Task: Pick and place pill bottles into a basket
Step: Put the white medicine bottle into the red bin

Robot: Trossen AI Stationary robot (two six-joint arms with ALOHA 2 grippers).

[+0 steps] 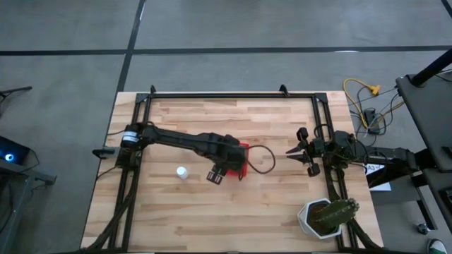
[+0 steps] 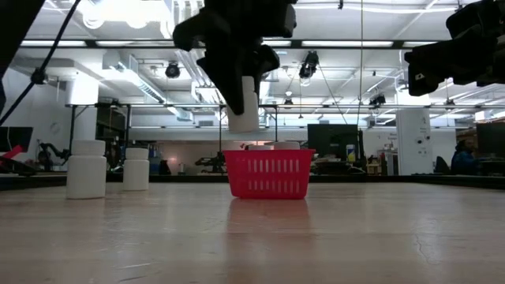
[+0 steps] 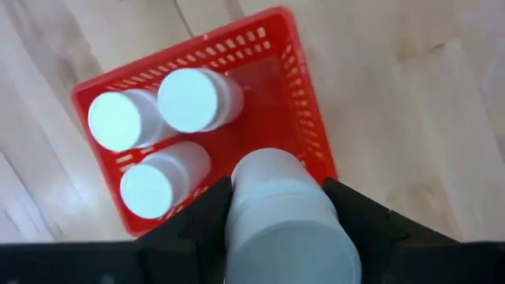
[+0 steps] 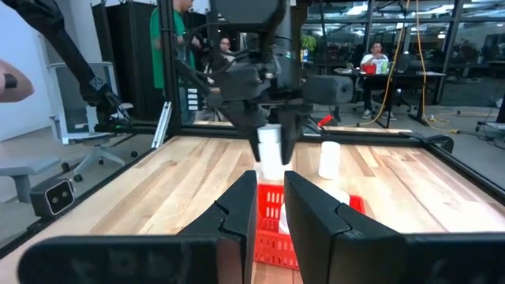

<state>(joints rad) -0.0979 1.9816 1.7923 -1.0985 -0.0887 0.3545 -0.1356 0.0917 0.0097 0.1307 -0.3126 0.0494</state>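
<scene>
The red basket [image 1: 243, 161] stands mid-table and holds three white pill bottles [image 3: 189, 99], upright with caps up. My left gripper [image 1: 227, 164] hangs over it, shut on another pill bottle [image 3: 286, 221], which shows above the basket [image 2: 268, 173] in the low view [image 2: 244, 110]. One bottle [image 1: 182, 171] stands on its base on the table left of the basket; the low view shows two standing bottles [image 2: 85, 168] [image 2: 136, 169]. My right gripper [image 1: 291, 152] waits right of the basket, its fingers a narrow gap apart [image 4: 270, 207], empty. My left gripper pinches the pill bottle by the sides of its body [image 3: 237, 207] between the two fingers. The fingers [image 3: 359, 217] come from above, pointing down. The bottle is upright and lifted clear, its lower end [image 2: 244, 125] above the basket's free corner.
A white pot with a green plant [image 1: 328, 216] stands at the table's near right corner. A black frame [image 1: 233, 94] runs along the far and side edges. People sit and stand in the room beyond the table [image 4: 377, 59].
</scene>
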